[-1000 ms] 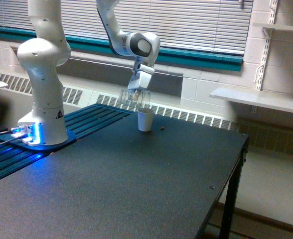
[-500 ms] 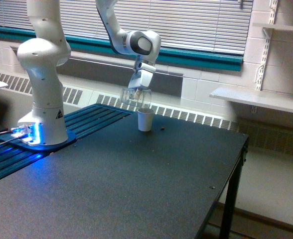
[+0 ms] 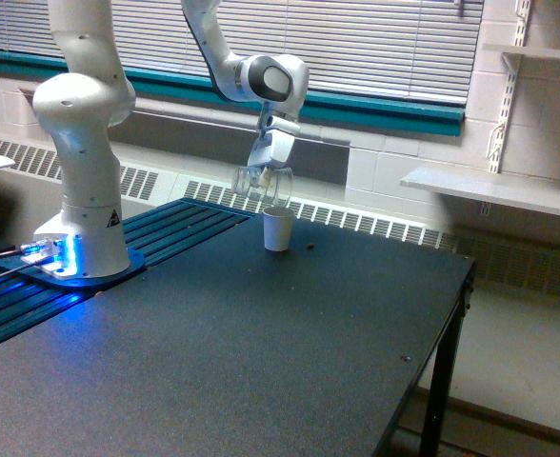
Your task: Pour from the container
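Here the Franka arm's gripper [image 3: 264, 173] has its fingers closed on the clear plastic cup [image 3: 259, 186], holding it tipped in the air just above the small white paper cup [image 3: 277, 228] and slightly to the exterior view's left of it. The paper cup is standing upright on the black table [image 3: 261, 352], with a small brown bit [image 3: 310, 247] lying near it.

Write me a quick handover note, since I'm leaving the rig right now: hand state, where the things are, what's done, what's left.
Hand: shut on the clear cup, held tipped above the white paper cup.
White paper cup: upright on the black table, far side. A small brown bit lies beside it on the exterior view's right.
Done: clear cup lifted and tilted over the white one.
Left: cannot tell how much has poured; finish and set down.
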You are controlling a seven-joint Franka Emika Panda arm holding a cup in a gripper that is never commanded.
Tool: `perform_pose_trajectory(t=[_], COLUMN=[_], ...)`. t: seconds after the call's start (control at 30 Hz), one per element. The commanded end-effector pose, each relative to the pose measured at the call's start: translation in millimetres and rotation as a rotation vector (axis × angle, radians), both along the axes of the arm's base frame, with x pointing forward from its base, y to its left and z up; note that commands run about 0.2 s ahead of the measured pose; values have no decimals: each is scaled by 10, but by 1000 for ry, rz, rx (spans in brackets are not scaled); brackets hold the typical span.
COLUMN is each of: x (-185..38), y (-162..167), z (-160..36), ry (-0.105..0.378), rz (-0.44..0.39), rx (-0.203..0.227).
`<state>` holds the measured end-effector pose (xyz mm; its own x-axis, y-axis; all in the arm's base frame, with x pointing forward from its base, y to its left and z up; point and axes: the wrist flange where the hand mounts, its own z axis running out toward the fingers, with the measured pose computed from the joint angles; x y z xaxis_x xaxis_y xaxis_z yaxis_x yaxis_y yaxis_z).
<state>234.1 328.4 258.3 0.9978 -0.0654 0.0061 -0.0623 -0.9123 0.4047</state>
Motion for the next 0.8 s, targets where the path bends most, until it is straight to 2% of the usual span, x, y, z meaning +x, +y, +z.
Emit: perform_pose_trajectory(t=[0.03,0.8], x=[49,327], y=[-43,-17], z=[61,361], ry=[-14,-156], rz=[-15,-76], rx=[6,81])
